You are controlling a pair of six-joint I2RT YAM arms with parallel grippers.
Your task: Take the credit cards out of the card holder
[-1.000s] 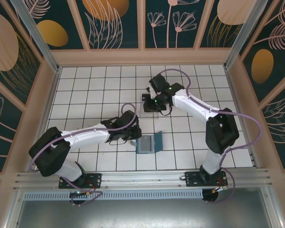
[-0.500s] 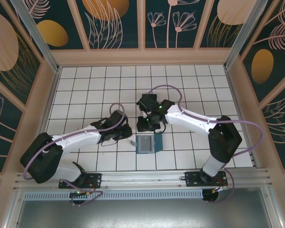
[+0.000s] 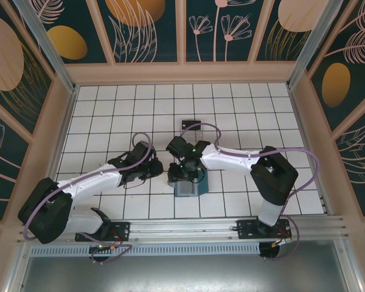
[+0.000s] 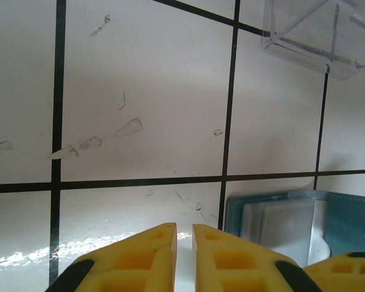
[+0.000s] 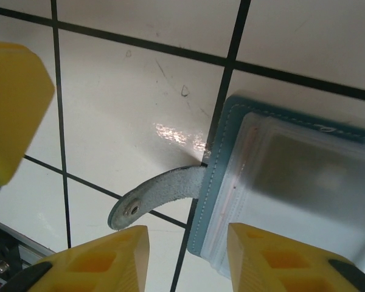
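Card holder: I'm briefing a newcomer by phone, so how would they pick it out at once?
On the white tiled table, look at the middle, near the front edge. The card holder lies there, a small flat teal wallet with a clear pocket and a short strap tab. Its teal colour sets it apart from the clear tray farther back.

card holder (image 3: pixel 187 190) | tray (image 4: pixel 316 33) behind it | left end effector (image 4: pixel 184 234) at its left
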